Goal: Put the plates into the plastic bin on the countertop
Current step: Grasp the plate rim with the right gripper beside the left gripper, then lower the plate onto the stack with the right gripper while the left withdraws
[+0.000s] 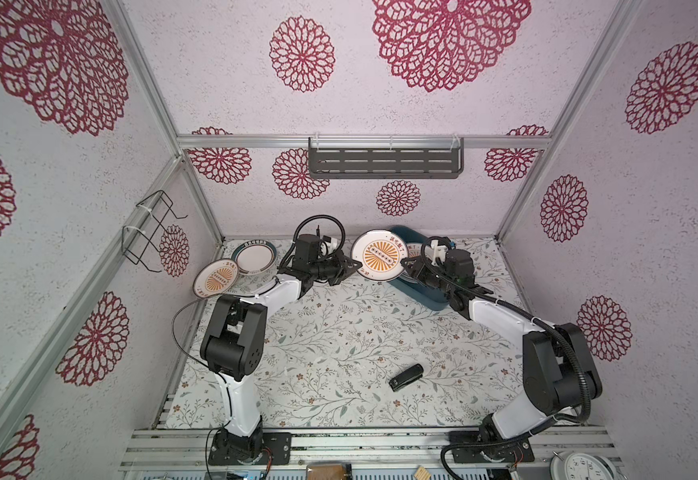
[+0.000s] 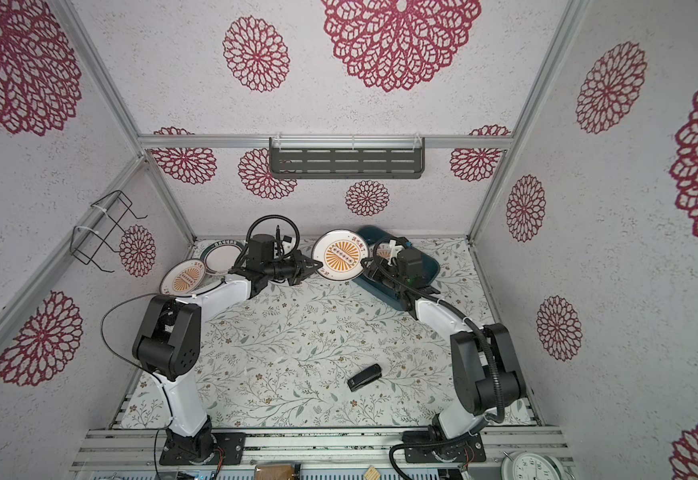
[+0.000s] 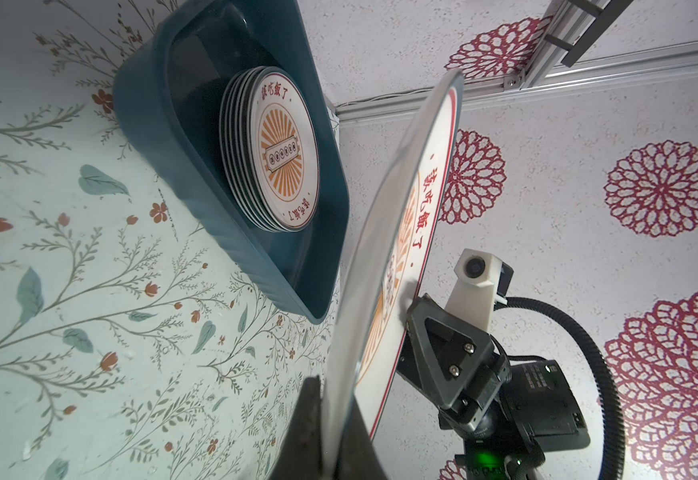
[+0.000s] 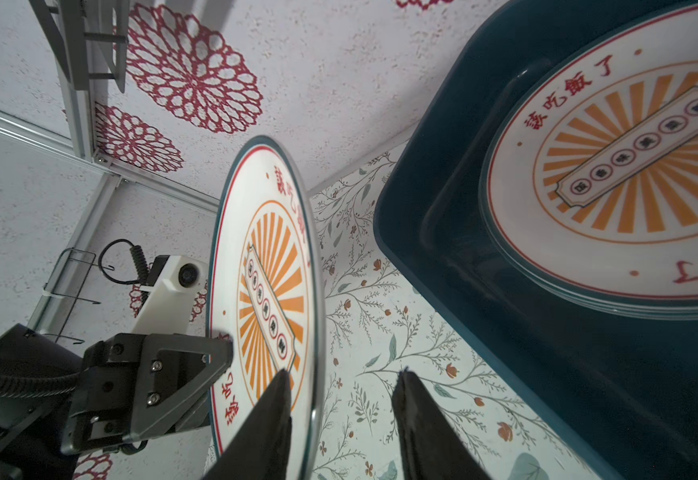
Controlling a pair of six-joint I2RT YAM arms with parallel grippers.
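Arms: the left arm (image 1: 235, 332) and right arm (image 1: 555, 365) rise from the near edge, elbows closest to the lens, and both reach to the far side.
Surface: the bench (image 1: 339, 332) is leaf-printed.
Bin: the plastic bin (image 1: 426, 300) sits far right on the bench and holds a stack of plates (image 3: 285, 153) with a sunburst on top.
Carried: the held plate (image 1: 377, 256), a sunburst one, is lifted clear of the bench just left of the bin.
Left: the left hand (image 1: 354, 268) is clenched on the held plate's left rim.
Right: the right hand (image 4: 341, 374) has its fingers parted astride the right rim, and one stands clear of the plate.
Waiting: the sunburst plate (image 1: 215, 277) and teal-rimmed plate (image 1: 254, 257) lie far left.
Stray: a small black object (image 1: 406, 377) lies near, right of middle.
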